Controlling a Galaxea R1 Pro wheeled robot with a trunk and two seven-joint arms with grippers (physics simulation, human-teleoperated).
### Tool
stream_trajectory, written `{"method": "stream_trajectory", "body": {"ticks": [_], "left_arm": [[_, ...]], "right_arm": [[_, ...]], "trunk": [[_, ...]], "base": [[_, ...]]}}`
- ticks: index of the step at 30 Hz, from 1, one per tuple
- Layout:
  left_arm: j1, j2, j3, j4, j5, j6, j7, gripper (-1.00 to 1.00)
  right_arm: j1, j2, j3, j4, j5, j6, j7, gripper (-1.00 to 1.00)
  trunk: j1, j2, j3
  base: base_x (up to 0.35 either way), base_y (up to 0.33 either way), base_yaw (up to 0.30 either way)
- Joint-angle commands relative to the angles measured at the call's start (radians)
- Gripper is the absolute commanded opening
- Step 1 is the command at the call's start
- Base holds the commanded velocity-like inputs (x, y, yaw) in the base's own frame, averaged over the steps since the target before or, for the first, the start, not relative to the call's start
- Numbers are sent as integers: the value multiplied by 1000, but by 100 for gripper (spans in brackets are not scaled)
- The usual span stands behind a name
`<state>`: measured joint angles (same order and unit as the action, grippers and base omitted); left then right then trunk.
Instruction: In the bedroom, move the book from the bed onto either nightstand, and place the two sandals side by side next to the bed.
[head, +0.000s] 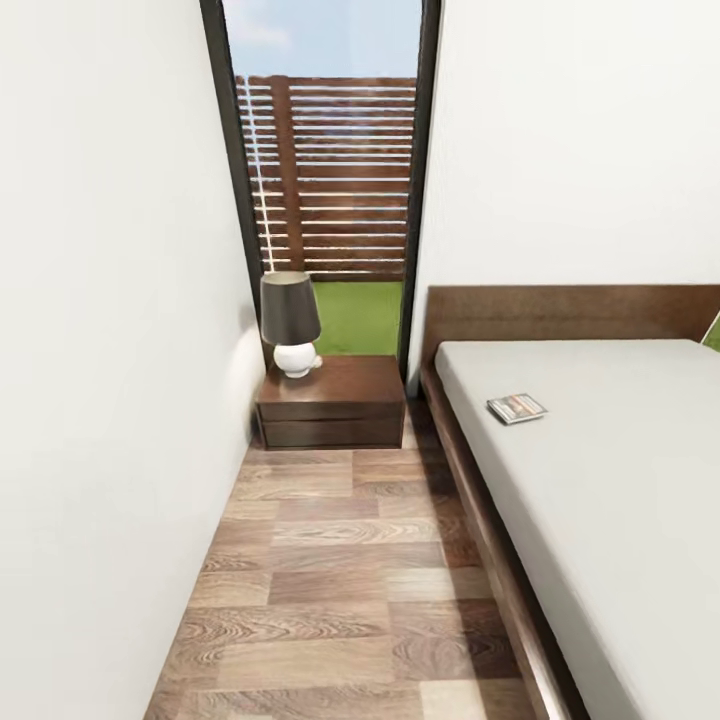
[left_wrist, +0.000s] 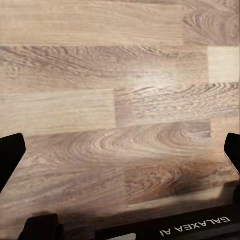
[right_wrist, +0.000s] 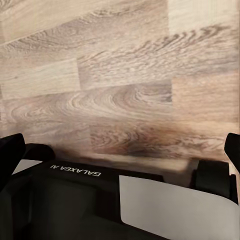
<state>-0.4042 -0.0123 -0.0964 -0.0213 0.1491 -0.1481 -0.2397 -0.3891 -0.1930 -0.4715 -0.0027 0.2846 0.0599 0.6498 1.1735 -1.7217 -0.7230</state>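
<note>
Book (head: 516, 408) flat on bed (head: 620, 500), frame right; nightstand (head: 333, 400) with lamp (head: 290, 322) centre-left. Left end effector (left_wrist: 120, 150) wide, right end effector (right_wrist: 120, 150) wide, both above wood floor (head: 340, 590).

The bed (head: 600, 520) fills the right side of the head view, a plain off-white mattress in a dark brown wooden frame with a matching headboard against the white wall. The book (head: 516, 408) lies flat on the mattress, near the head end and close to the edge that faces the aisle. The nightstand (head: 335, 400) stands in the corner just beside the bed's head, resting on the floor (head: 340, 590). A lamp (head: 291, 322) with a dark tapered shade and a round white base sits on its glossy top, toward the wall side. The floor is wood-patterned planks running between wall and bed; both wrist views show the same planking.
</note>
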Motion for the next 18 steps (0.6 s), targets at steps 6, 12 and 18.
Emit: {"method": "stream_trajectory", "body": {"ticks": [6,12,18], "left_arm": [[-1,0,-8,1,10,-4,-3,100],[-1,0,-8,2,10,-3,-3,100],[-1,0,-9,2,10,-3,-3,100]], "right_arm": [[-1,0,-9,0,5,6,4,100],[-1,0,-9,0,5,6,4,100],[-1,0,-9,0,5,7,4,100]], "trunk": [[1,0,-1],[1,0,-1],[1,0,-1]], "base": [[331,0,0],[331,11,0],[331,100,0]]}}
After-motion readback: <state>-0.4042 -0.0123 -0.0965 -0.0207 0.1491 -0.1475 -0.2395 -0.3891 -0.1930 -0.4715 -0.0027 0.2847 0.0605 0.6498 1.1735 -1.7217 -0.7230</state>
